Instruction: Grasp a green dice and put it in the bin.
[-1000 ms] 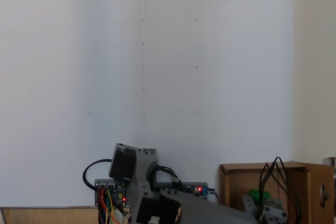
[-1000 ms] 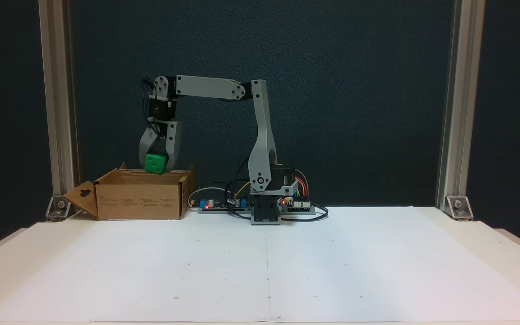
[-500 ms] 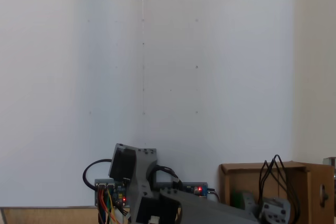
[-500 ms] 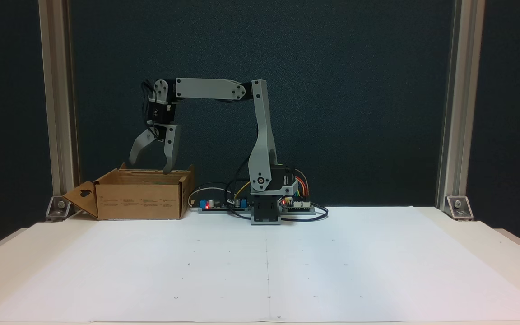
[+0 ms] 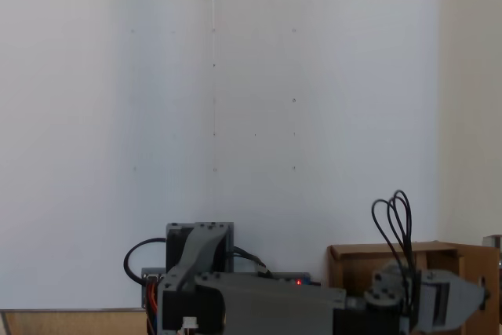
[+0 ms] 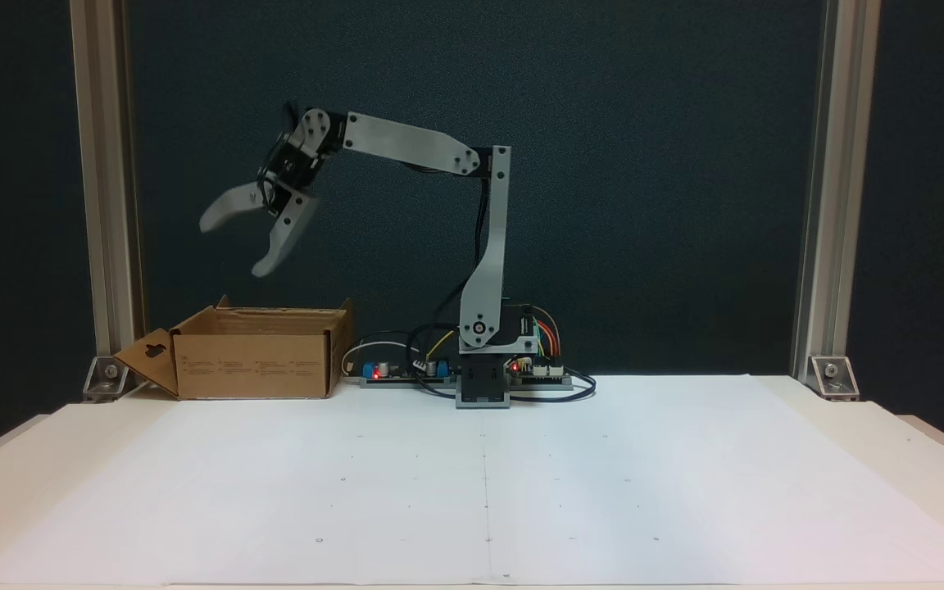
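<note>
End effector (image 6: 232, 243) partly open, holding nothing, raised well above the box (image 6: 252, 352) and tilted down toward it, presumably to clear the upright flaps. Green dice hidden from both fixed views, judged to lie inside the box behind its tan walls. Box set on the worktop (image 6: 472, 483) just beside the arm's base (image 6: 482, 385), within easy reach. White sheet on the worktop bare, marked with faint dots.

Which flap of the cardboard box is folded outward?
The flap with the hanger cutout, on the left end of the bin in a fixed view, splays outward; the others stand upright.
</note>
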